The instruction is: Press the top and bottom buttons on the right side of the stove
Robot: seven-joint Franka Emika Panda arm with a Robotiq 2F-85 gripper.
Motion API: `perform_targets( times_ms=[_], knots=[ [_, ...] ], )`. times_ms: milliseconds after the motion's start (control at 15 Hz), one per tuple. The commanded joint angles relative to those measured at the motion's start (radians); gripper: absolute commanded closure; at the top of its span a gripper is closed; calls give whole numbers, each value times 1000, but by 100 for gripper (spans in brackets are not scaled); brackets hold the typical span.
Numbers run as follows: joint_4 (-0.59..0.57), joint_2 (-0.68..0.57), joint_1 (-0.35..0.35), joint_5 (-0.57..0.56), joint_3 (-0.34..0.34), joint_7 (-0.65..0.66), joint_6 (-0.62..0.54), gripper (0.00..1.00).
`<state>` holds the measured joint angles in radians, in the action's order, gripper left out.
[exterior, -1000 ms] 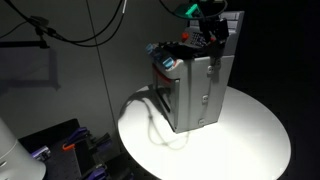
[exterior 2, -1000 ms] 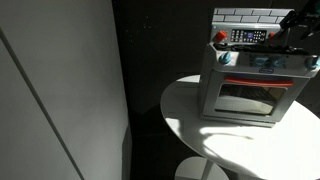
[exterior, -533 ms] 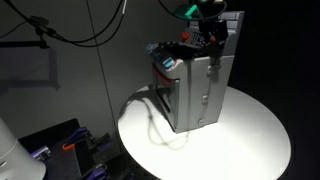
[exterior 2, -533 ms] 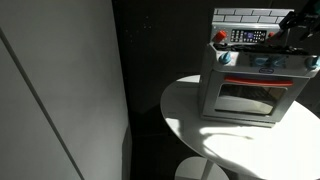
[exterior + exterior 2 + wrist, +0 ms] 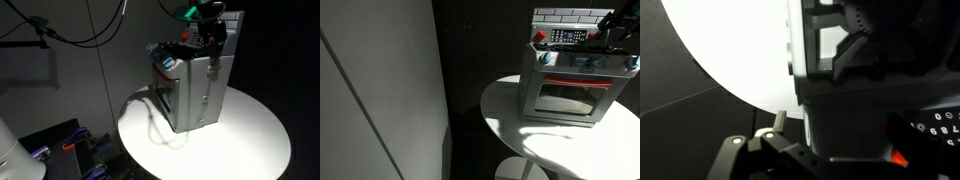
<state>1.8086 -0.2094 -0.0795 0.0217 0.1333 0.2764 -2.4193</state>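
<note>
The grey boxy toy stove (image 5: 196, 92) stands on a round white table, seen from its side in one exterior view and door-first in the exterior view facing its front (image 5: 572, 88). Its tiled back panel (image 5: 570, 14) rises behind the dark top. My gripper (image 5: 212, 40) hangs low over the stove top beside the back panel, and it also shows at the top right of the stove (image 5: 610, 30). In the wrist view the stove (image 5: 870, 90) fills the right part of the frame, dark, with the red-and-white control patch (image 5: 930, 135) at the lower right. One gripper finger (image 5: 780, 122) shows; the other is lost in shadow.
The round white table (image 5: 240, 140) has bare surface in front of the stove, also seen in the facing exterior view (image 5: 550, 140). Cables (image 5: 95, 25) hang behind. A light wall panel (image 5: 380, 90) stands beside the table, and the surroundings are dark.
</note>
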Motion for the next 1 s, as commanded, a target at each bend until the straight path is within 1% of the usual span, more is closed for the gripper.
perform_targets(
  times_ms=[0, 333, 933],
  knots=[
    [-11, -8, -2, -5, -2, 2, -1, 0],
    [-17, -23, 1, -19, 2, 8, -19, 0],
    [-20, -34, 4, -12, -2, 1, -47, 0]
  ],
)
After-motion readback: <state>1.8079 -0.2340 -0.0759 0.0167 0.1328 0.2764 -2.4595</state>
